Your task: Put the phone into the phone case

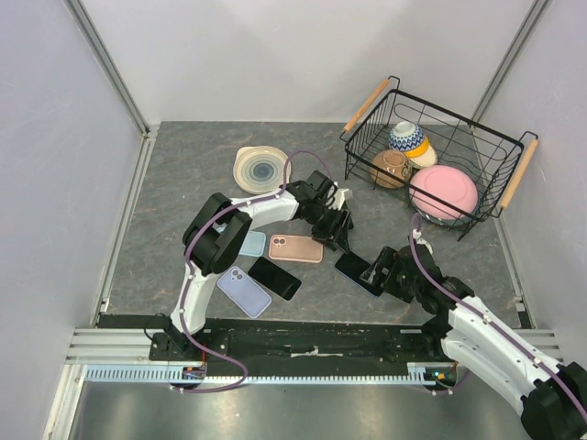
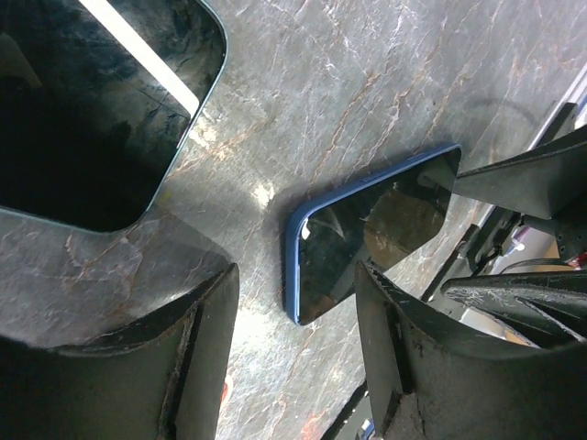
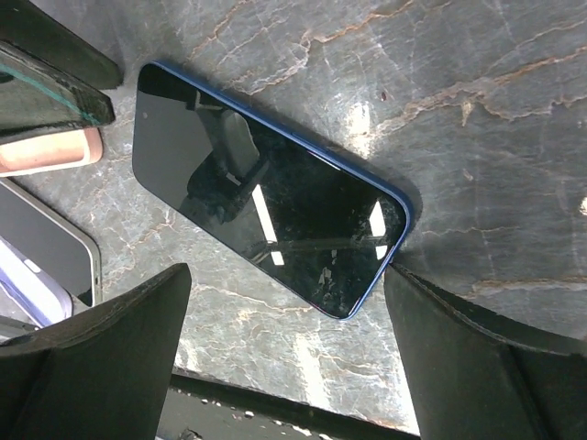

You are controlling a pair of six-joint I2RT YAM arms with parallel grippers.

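Note:
A blue-edged phone (image 1: 356, 268) lies screen up on the grey table, in front of the right arm. My right gripper (image 1: 374, 272) is open and low over its near end. In the right wrist view (image 3: 289, 357) the fingers stand on either side of the phone's (image 3: 266, 197) near corner, and the right finger (image 3: 477, 357) is against that corner. My left gripper (image 1: 339, 229) is open and empty at the phone's far end (image 2: 367, 234), which is between its fingers (image 2: 298, 367). A pink case (image 1: 295, 248), a light-blue case (image 1: 251, 243) and a lavender case (image 1: 243, 291) lie to the left.
A black phone (image 1: 275, 278) lies between the pink and lavender cases. Another dark screen (image 2: 92, 101) fills the left wrist view's top left. A wire basket (image 1: 459, 115) with bowls stands at the back right. A plate (image 1: 261, 168) sits behind the left arm. The table's front edge (image 3: 275, 403) is just below the right gripper.

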